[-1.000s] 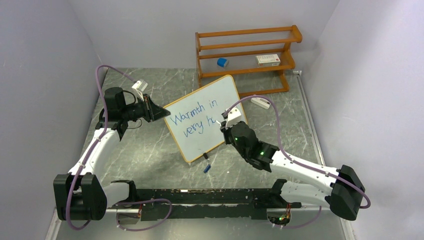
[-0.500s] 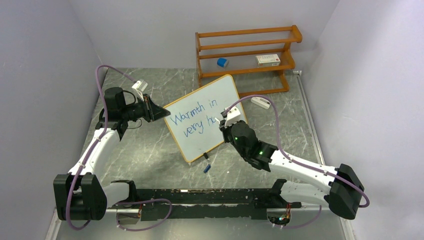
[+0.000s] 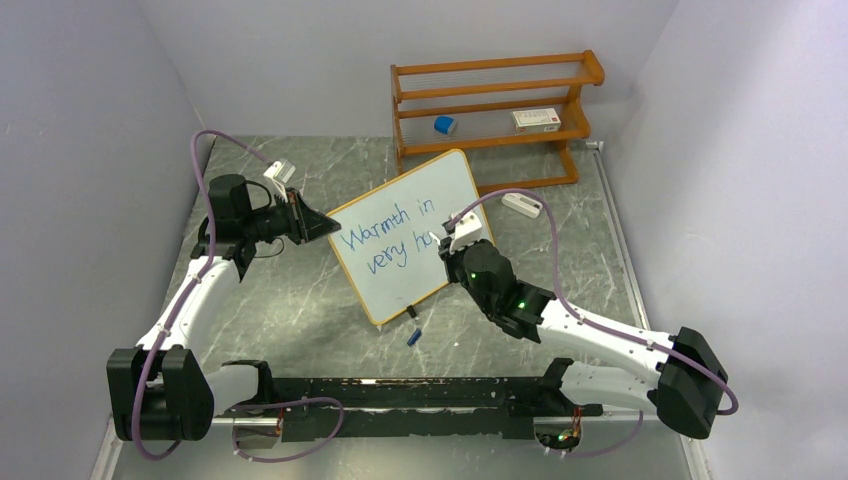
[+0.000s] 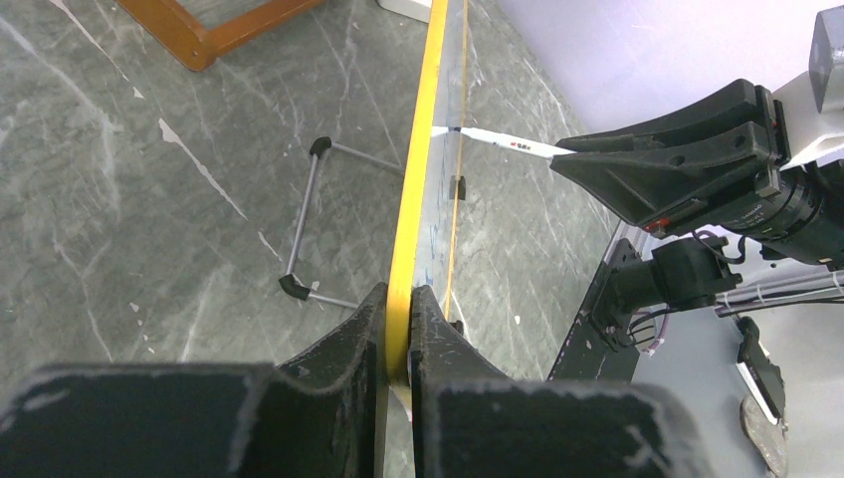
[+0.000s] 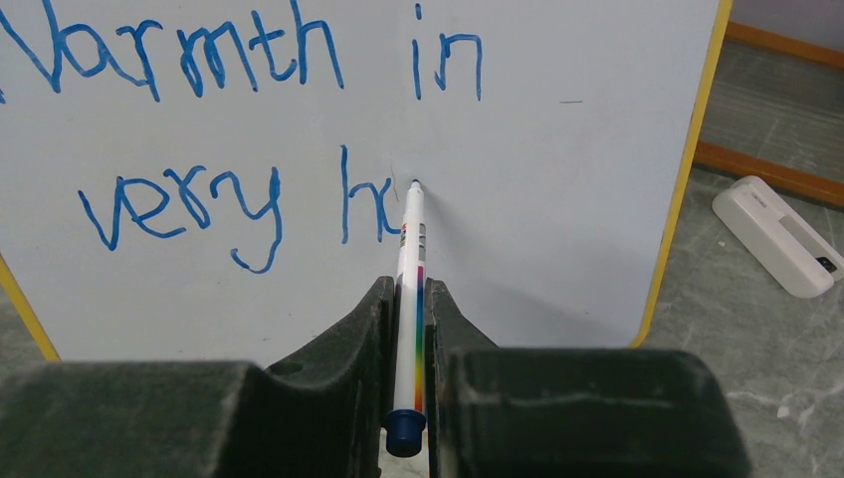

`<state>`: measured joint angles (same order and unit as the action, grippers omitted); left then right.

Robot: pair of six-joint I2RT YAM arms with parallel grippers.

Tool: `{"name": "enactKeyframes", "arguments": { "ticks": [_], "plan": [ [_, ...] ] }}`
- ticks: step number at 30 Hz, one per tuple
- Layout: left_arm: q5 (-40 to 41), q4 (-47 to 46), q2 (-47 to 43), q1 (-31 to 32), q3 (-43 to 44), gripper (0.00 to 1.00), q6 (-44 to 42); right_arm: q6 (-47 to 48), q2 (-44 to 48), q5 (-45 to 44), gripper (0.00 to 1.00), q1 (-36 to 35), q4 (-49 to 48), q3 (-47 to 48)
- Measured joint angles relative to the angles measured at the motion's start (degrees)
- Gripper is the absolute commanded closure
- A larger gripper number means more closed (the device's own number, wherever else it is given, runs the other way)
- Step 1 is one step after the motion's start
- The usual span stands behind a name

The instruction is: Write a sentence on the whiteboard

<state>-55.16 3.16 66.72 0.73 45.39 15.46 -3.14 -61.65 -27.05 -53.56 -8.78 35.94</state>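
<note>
Hidden from above behind right gripper (image 3: 443, 240): end of writing (image 3: 388, 238). Cut off at right wrist view's left edge: first letter. Too small to read: print on box (image 3: 536, 119).

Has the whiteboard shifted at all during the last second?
No. The whiteboard keeps the same spot and the same tilt against the orange shelf rack behind it.

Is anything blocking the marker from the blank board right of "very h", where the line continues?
Nothing visible. The marker, clamped in the right gripper, has its tip at the whiteboard just right of the last stroke, and the surface from there to the yellow frame is bare.
</note>
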Motion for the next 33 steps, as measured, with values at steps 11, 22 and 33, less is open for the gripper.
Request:
{"name": "enactKeyframes", "arguments": {
  "ticks": [11, 22, 33],
  "plan": [
    [0.0, 0.0, 0.0, 0.0, 0.0, 0.95, 0.0, -0.3, 0.0, 0.5, 1.00, 0.2, 0.5, 0.1],
    [0.0, 0.0, 0.0, 0.0, 0.0, 0.95, 0.0, -1.9, 0.9, 0.8, 1.00, 0.2, 3.7, 0.0],
    [0.0, 0.0, 0.0, 0.0, 0.0, 0.95, 0.0, -2.6, 1.1, 0.7, 1.00, 0.2, 4.9, 0.0]
  ]
}}
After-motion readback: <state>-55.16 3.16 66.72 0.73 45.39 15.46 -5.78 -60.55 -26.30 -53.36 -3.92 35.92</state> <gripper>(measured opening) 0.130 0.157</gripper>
